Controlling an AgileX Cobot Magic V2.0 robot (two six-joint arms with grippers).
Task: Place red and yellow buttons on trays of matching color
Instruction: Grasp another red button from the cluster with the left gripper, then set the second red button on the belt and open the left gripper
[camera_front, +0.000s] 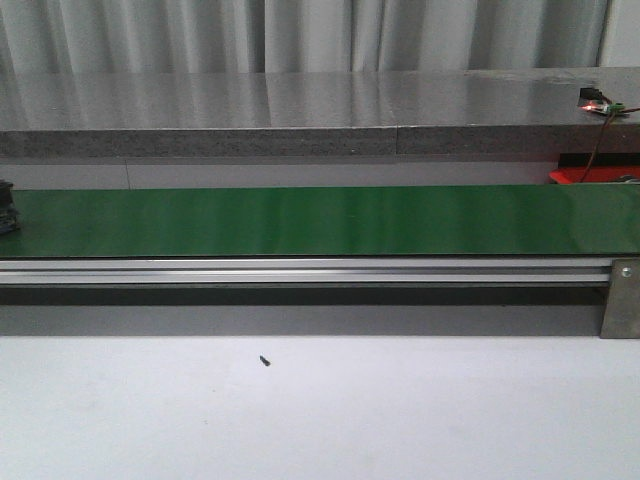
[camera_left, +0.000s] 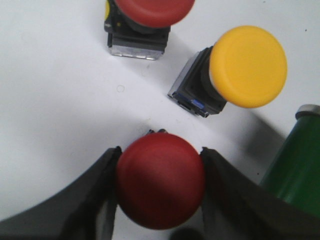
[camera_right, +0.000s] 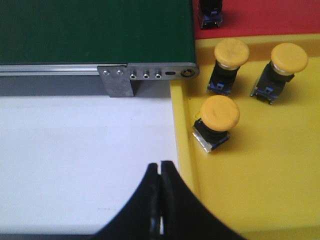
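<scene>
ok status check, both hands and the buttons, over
Left hand closing on red mushroom-head push button. Right hand shut, empty, at yellow plastic tray's edge. Three yellow mushroom-head buttons in that tray. Green conveyor belt bare except for a dark object at its left end.

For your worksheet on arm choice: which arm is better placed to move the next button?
Left: its fingers flank a red button. The right gripper is shut, empty.
</scene>
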